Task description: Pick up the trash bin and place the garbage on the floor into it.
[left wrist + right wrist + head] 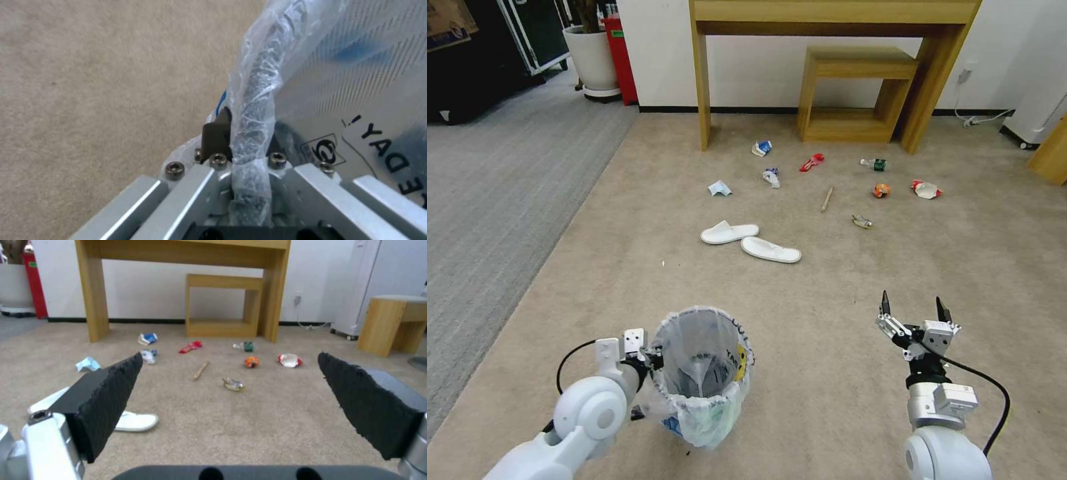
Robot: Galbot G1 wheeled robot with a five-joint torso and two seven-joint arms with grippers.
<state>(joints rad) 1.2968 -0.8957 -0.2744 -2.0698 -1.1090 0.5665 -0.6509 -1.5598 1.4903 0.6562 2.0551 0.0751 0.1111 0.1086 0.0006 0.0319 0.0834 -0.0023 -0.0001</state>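
Nearest the robot, the left gripper (652, 360) is clamped on the near-left rim of the trash bin (704, 373), its jaws closed tight over the bag-wrapped edge; in the left wrist view the rolled rim (256, 110) runs straight between the dark fingers (217, 135). The bin stands upright, lined with a crinkly whitish bag with black lettering (whether its base touches the carpet or hangs just above it cannot be told). To its right, the right gripper (914, 313) hovers over the floor (827, 373) with jaws spread wide and nothing between them, its black pads (111, 390) pointing toward the litter.

Farther out on the beige carpet lie 2 white slippers (750, 241), nearly end to end and touching. Beyond them the garbage is scattered: a pale blue mask (719, 189) to the left, a wooden stick (826, 199) and a small crumpled wrapper (862, 221) in the middle, an orange wrapper (882, 191) and a red-white one (926, 189) to the right. Farther still sit a blue-white wrapper (771, 177), a red wrapper (812, 162), a green-label bottle (874, 163) and a blue-white carton (762, 148).

At the back a wooden table (827, 13) stands against the wall with a low wooden stool (854, 93) beneath it.
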